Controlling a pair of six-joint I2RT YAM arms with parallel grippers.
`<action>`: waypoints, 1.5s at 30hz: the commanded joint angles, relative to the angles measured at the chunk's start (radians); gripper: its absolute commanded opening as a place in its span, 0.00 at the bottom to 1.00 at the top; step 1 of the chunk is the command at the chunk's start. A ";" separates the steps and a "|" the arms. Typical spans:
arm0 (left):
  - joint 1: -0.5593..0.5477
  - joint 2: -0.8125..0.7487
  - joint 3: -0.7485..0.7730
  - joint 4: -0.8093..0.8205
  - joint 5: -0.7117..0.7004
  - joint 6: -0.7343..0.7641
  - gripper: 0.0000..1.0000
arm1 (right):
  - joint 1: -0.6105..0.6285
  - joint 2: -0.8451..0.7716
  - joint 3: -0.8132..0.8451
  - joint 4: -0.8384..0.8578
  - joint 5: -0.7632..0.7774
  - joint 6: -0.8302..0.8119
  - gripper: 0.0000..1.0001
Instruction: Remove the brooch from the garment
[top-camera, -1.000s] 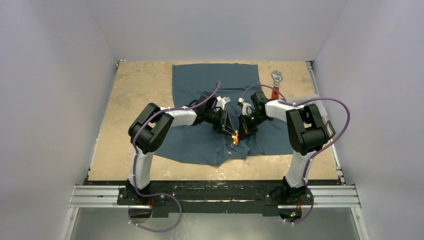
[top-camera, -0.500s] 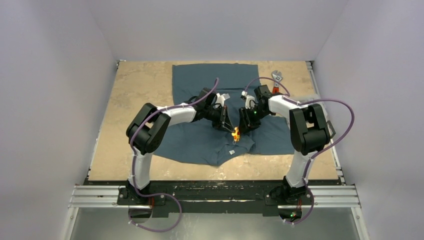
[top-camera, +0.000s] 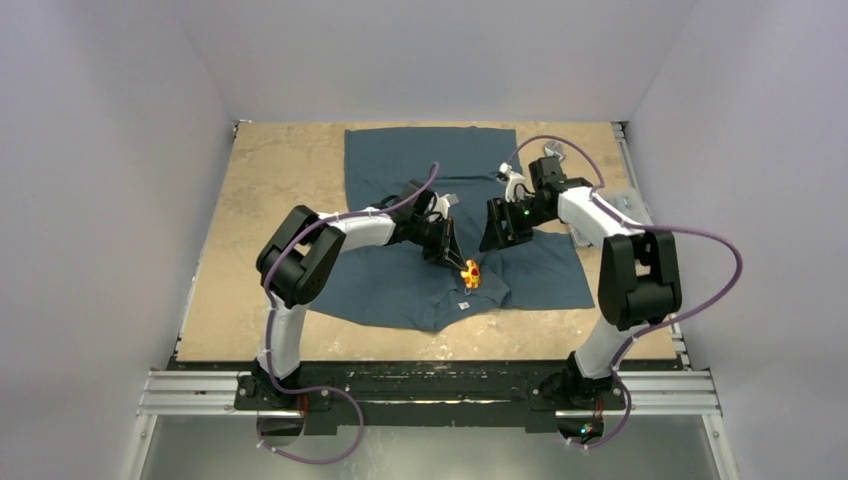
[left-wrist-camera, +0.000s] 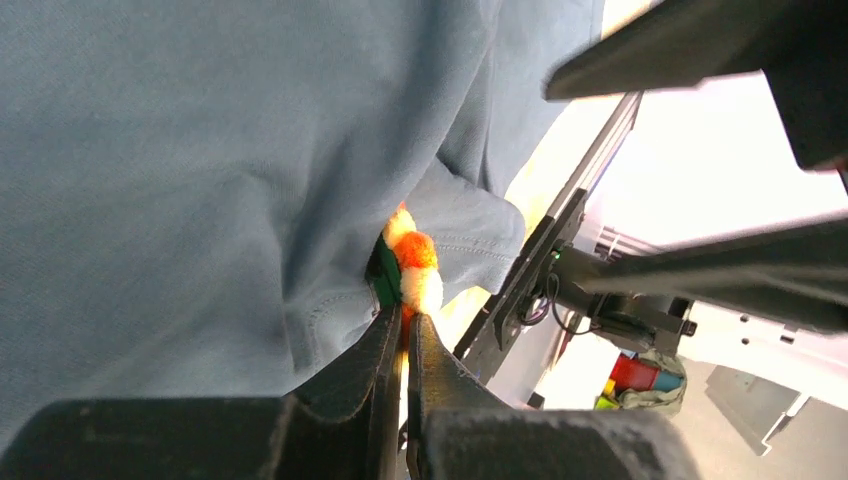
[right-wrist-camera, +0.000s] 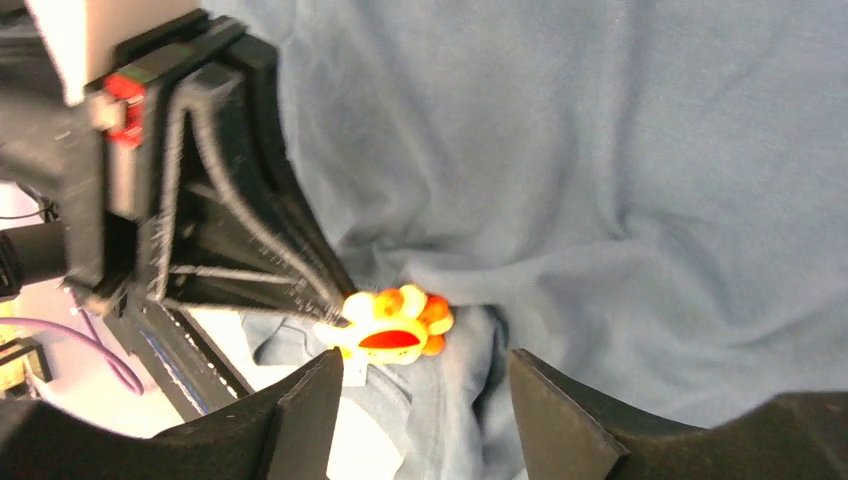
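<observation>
The dark slate-blue garment (top-camera: 430, 165) lies spread on the table, its collar end toward the arms. The brooch (top-camera: 470, 272), a small yellow-orange flower with a red centre, sits at a bunched fold near the collar. My left gripper (top-camera: 459, 259) is shut on the brooch's edge. In the left wrist view its gripper (left-wrist-camera: 403, 320) pinches the brooch (left-wrist-camera: 412, 268) against the garment (left-wrist-camera: 200, 150). My right gripper (top-camera: 494, 236) stands open, up and right of the brooch. In the right wrist view the brooch (right-wrist-camera: 395, 322) is just beyond the open gripper (right-wrist-camera: 425, 368), over the garment (right-wrist-camera: 650, 150).
A small white neck tag (top-camera: 465, 303) shows inside the collar. The silver head of a wrench (top-camera: 553, 150) peeks out behind the right arm at the back right. The tan table (top-camera: 270, 180) is walled on three sides, with a metal rail (top-camera: 430, 392) at the near edge.
My right gripper has opened and drawn back up and to the right, away from the brooch. The left gripper stays shut on the brooch in nearly the same place.
</observation>
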 joint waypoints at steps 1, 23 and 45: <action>-0.008 0.021 0.061 0.018 0.008 -0.041 0.00 | -0.013 -0.147 -0.063 -0.028 -0.091 -0.016 0.68; -0.056 0.090 0.133 0.197 0.098 -0.208 0.32 | -0.005 -0.151 -0.158 0.014 -0.080 0.064 0.76; -0.062 0.150 0.145 0.226 0.078 -0.235 0.11 | -0.006 -0.057 -0.212 0.118 0.007 0.086 0.32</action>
